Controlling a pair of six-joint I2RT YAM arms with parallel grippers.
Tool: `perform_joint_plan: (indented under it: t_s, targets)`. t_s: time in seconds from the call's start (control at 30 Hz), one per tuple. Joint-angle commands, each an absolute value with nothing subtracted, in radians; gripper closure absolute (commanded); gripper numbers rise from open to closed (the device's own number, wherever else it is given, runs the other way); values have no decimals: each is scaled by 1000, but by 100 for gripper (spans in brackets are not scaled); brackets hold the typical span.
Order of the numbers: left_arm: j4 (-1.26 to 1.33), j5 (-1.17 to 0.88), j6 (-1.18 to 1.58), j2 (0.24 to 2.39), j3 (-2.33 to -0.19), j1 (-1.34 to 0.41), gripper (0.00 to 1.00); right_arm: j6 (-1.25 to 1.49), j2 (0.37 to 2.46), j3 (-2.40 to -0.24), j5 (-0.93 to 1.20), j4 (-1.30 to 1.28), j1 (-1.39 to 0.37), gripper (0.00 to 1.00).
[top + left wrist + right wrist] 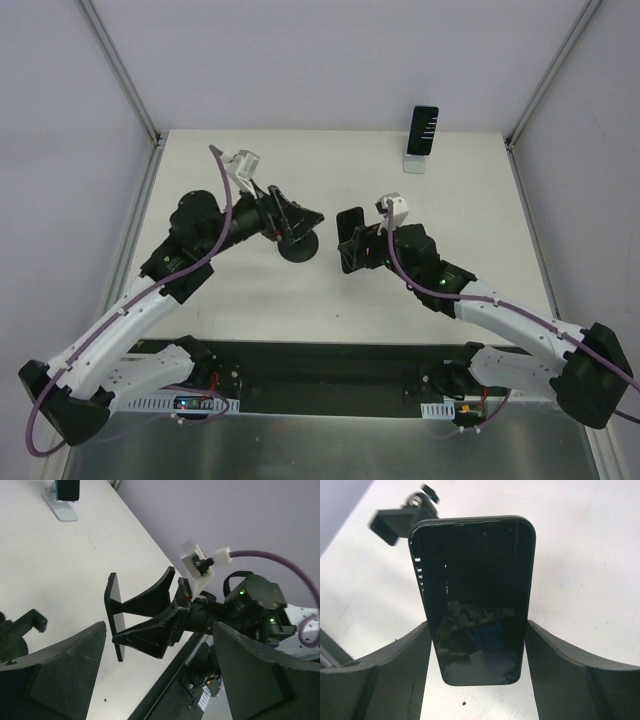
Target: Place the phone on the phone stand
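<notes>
My right gripper (352,248) is shut on a black phone (349,232), screen dark, held upright above the table centre. In the right wrist view the phone (475,605) sits between both fingers (395,670). The black phone stand (298,248) with a round base stands just left of the phone; its clamp head shows in the right wrist view (402,517). My left gripper (295,218) hovers over the stand, open and empty. In the left wrist view the left gripper (159,630) faces the edge-on phone (114,615), and part of the stand (20,630) shows left of the fingers.
A second phone (425,128) rests on a white stand (415,162) at the table's back right edge; it also shows in the left wrist view (62,502). White walls and metal frame posts enclose the table. The black base rail runs along the near edge.
</notes>
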State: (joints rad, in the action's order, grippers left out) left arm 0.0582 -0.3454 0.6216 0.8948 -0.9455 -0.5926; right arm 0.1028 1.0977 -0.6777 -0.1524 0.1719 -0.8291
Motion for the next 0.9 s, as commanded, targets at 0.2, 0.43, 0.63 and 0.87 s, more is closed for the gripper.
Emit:
perform_joint_plan:
  t_s: [0.2,0.43,0.63,0.87]
  targets:
    - [-58,-136,535,1192,-1127,-775,33,23,885,-702,23,221,-836,99]
    - [-41,-207,583,1288,-1196,-795,50,8,804,-718,18,132,-836,99]
    - [27,-267,640,1316,-1189,-808,57,8,766,-703,12,124,-836,99]
    - [60,-302,678,1328,-1190,-822,67,15,750,-692,11,133,-839,99]
